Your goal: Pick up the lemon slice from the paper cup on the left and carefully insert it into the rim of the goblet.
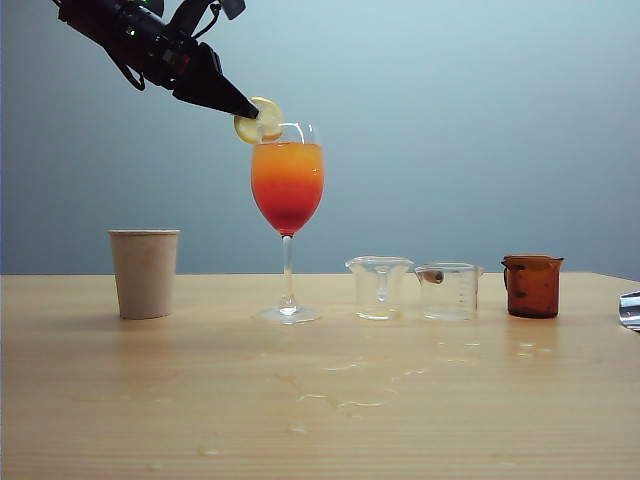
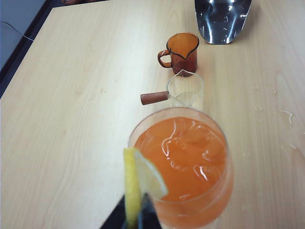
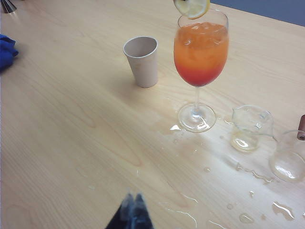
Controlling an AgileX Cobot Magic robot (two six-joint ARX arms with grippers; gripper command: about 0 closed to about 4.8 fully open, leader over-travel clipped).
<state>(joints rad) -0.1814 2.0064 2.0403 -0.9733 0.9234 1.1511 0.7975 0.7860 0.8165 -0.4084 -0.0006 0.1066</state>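
- Left gripper (image 1: 250,111): dark fingers come down at a slant from the 10 o'clock corner of the exterior view and are clamped on the lemon slice (image 1: 259,120). In the left wrist view the two fingertips (image 2: 132,220) pinch the slice (image 2: 140,183) edge-on at its lower part.
- Lemon slice: held on edge in the air at the goblet's (image 1: 287,195) rim, on the 9 o'clock side of the bowl in the exterior view. Whether the slice touches the glass cannot be told; it overlaps the rim in every view. In the right wrist view it shows at the rim (image 3: 191,6), cut off by the frame edge.
- Goblet: upright on the table (image 1: 320,400), filled nearly to the brim, orange above shading to red below, ice visible from above (image 2: 183,162).
- Paper cup (image 1: 144,272): upright, at 9 o'clock of the goblet in the exterior view, well apart from it.
- At 3 o'clock of the goblet foot: two clear beakers (image 1: 380,287) and (image 1: 449,290), just beside each other, then an amber jug (image 1: 532,285) near them.
- Water streaks and droplets (image 1: 345,395) lie on the table in front of the goblet.
- Right gripper (image 3: 133,210): fingertips together, hanging above bare tabletop, well apart from goblet and cup; holds nothing.
- Blue cloth (image 3: 7,50) at the edge of the right wrist view.
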